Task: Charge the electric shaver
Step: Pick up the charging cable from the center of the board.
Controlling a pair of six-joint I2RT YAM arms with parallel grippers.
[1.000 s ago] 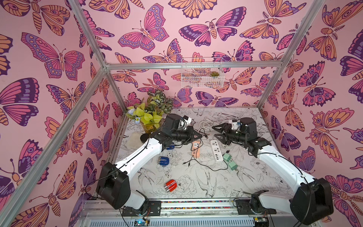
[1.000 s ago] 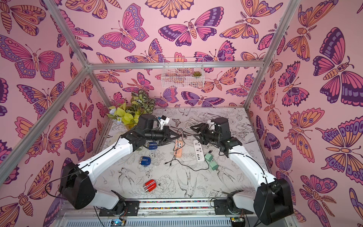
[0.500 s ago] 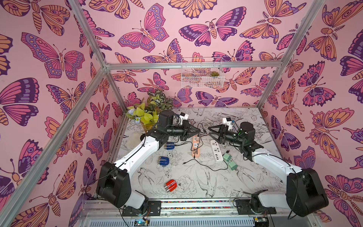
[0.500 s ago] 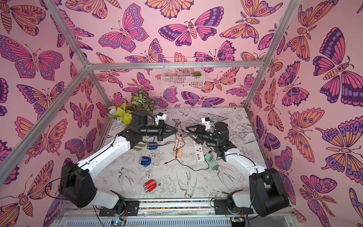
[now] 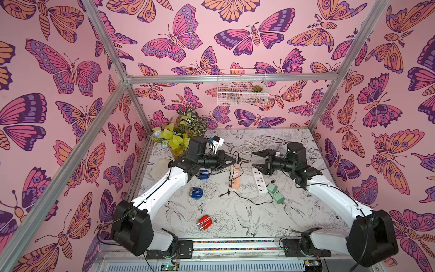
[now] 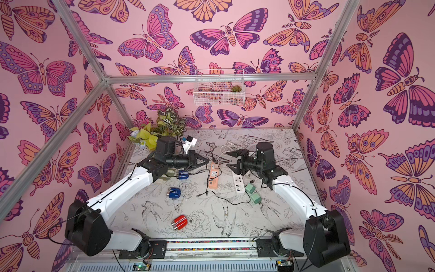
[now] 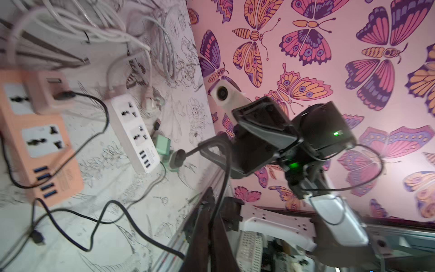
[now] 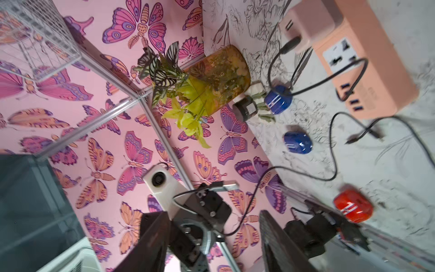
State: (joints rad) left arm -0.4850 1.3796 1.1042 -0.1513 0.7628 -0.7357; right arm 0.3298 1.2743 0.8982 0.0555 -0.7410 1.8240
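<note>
Left gripper (image 5: 236, 161) is clamped on the black cable (image 8: 226, 186) near its plug, offering it to the right gripper (image 5: 254, 159) (jaws apart, empty), probably for regrasping. Blue shaver (image 5: 203, 174) lies on the table beneath the left arm.

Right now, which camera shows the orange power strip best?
Left wrist view: the orange power strip is close, sockets and blue ports plain. Both top views show it small; the right wrist view crops it.

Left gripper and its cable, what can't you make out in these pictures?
- Where the left gripper pinches the black cable: dark, blurred in the left wrist view; tiny in both top views.
- Charging port of the blue shaver: tiny in both top views, blurred in the right wrist view.
</note>
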